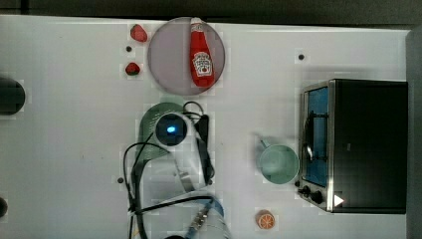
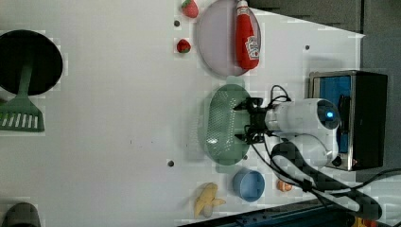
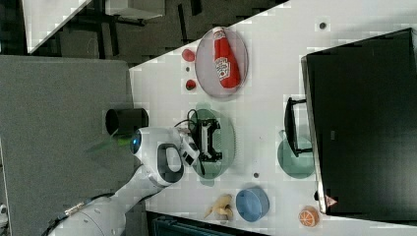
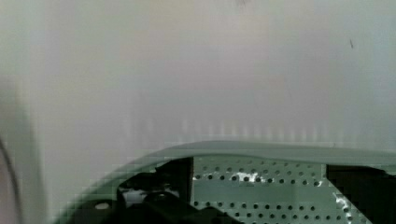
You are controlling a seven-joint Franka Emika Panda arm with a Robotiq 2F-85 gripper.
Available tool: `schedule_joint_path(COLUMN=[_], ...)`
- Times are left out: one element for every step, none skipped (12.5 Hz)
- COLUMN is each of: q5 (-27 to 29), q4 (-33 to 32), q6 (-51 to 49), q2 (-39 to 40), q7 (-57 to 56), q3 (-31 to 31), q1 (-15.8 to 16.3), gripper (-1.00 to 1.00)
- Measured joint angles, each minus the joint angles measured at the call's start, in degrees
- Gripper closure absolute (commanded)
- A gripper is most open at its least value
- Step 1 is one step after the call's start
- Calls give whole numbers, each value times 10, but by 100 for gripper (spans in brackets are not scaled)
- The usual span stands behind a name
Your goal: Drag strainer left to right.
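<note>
The strainer [image 2: 222,124] looks like matt, perforated pale green plastic, the table [image 2: 118,118] a smooth white surface, the toaster oven [image 1: 366,144] brushed metal with glossy black panels and the ketchup bottle [image 1: 201,55] shiny red plastic

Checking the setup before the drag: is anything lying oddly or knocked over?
Only the ketchup bottle: it lies on its side on the grey plate instead of standing. Nothing looks spilled or damaged.

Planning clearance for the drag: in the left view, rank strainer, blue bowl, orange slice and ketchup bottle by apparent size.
1. strainer
2. ketchup bottle
3. blue bowl
4. orange slice, partly hidden by the cable, yet clearly smallest.
</note>
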Motion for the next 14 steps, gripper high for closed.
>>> schedule_joint_path(q5=[6, 16, 10, 6, 8, 1, -3, -1, 4, 5, -5, -5, 0, 0], q4=[0, 0, 0, 2, 3, 4, 2, 0, 0, 1, 1, 1, 1, 1], q6=[6, 10, 2, 1, 2, 5, 16, 21, 17, 11, 16, 15, 7, 6], q2=[-4, -6, -8, -9, -8, -6, -6, -5, -4, -1, 2, 3, 2, 2], q7=[-14, -32, -49, -63, -77, -87, -100, -112, -126, -143, -151, -153, -156, -158], q3=[1, -1, -8, -23, -37, -45, -59, -70, -76, -81, -84, -88, -91, -94], q1=[-16, -25, -31, -32, -34, -43, -46, -48, -49, -48, -48, -48, -48, -50], gripper=[-100, -100, -100, -100, -100, -100, -100, -100, -100, -100, -100, -100, -100, -100])
